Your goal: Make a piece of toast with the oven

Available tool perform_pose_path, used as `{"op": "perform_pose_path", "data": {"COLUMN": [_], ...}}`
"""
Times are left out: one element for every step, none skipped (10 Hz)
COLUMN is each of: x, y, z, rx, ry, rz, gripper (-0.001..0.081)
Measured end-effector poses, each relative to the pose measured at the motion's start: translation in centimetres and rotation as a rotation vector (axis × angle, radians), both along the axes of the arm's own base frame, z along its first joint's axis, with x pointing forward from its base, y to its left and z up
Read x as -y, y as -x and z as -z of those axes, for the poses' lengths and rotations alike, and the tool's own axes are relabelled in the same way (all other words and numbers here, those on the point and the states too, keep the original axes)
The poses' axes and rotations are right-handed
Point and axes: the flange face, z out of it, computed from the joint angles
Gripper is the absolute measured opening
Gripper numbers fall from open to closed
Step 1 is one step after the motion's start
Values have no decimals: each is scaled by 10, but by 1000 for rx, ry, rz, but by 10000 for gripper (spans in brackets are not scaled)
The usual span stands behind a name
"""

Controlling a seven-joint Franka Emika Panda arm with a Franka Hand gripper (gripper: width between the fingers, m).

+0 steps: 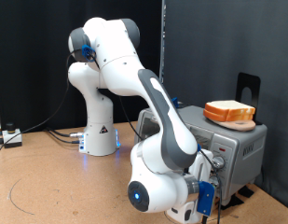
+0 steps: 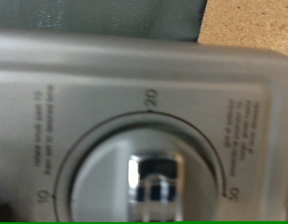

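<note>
Your gripper (image 1: pixel 211 189) sits low against the front of the oven (image 1: pixel 239 147), at the exterior view's bottom right. Whether the fingers are released or clenched, you cannot tell. The wrist view fills with a timer knob (image 2: pixel 159 184), marks 10, 20, 30 around it. The piece of toast (image 1: pixel 229 113) rests on the oven's top.

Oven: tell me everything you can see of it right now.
The oven is a boxy silver-grey countertop unit, metal by its look, on the wooden table at the exterior view's right. The toast lies flat on its top. The arm's hand hides most of its front, so the door's state is unclear. The wrist view shows a timer dial up close: a shiny knob within a printed scale marked 10, 20, 30. The gripper is visible in the exterior view.
</note>
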Motion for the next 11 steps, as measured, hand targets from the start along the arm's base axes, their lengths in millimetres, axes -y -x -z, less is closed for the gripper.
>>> {"op": "perform_pose_path", "data": {"x": [1, 2, 3, 4, 4, 5, 6, 7, 7, 8, 8], "y": [1, 1, 1, 1, 1, 0, 0, 0, -1, -1, -1], "z": [2, 2, 2, 2, 2, 1, -1, -2, -3, -4, -4], "rx": [-2, -1, 2, 4, 6, 9, 9, 10, 11, 11, 12], "ry": [2, 2, 1, 1, -1, -6, -12, -13, -15, -16, -16], "rz": [2, 2, 2, 3, 4, 4, 1, 1, 1, 1, 2], "gripper": [759, 794, 794, 807, 807, 809, 809, 682, 545, 545, 408]}}
